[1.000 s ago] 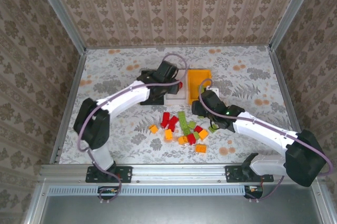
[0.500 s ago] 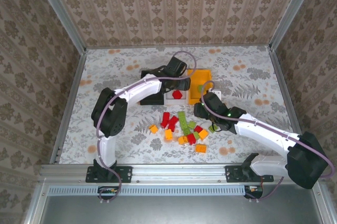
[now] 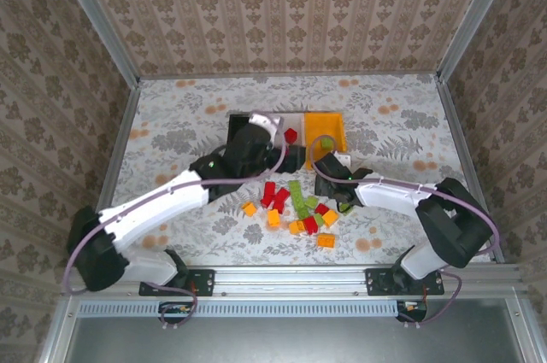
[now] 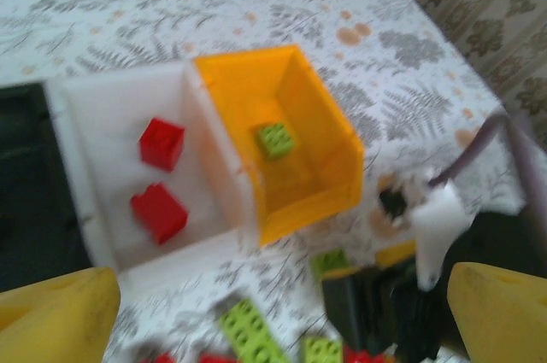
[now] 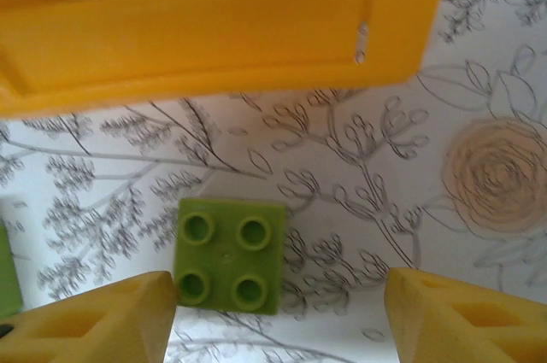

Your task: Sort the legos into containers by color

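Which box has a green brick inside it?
The orange bin, at the right end of the row, holds one green brick. The white bin beside it holds two red bricks instead.

Above the left finger of the left gripper (image 4: 278, 316), the black bin (image 4: 26, 184) runs off the edge; between the fingers, bricks (image 4: 256, 333) are blurred. Above the fingers of the right gripper (image 5: 282, 316), the orange bin (image 5: 214, 30) is cropped, like a green brick (image 5: 5, 278) beside one.
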Action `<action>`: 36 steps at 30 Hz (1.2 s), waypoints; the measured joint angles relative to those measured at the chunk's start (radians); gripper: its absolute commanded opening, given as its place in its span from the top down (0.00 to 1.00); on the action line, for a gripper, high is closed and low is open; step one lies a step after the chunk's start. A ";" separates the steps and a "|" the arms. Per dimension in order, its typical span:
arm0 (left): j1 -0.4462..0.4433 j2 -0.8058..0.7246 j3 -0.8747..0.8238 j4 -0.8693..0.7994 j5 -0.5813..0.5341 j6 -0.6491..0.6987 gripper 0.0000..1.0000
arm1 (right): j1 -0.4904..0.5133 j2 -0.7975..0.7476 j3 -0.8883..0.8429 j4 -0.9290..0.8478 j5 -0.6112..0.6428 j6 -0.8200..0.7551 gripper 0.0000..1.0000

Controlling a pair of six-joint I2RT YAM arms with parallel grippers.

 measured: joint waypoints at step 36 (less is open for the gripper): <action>-0.001 -0.411 -0.543 -0.005 -0.237 -0.252 0.00 | -0.064 -0.206 0.119 -0.012 -0.055 -0.090 0.74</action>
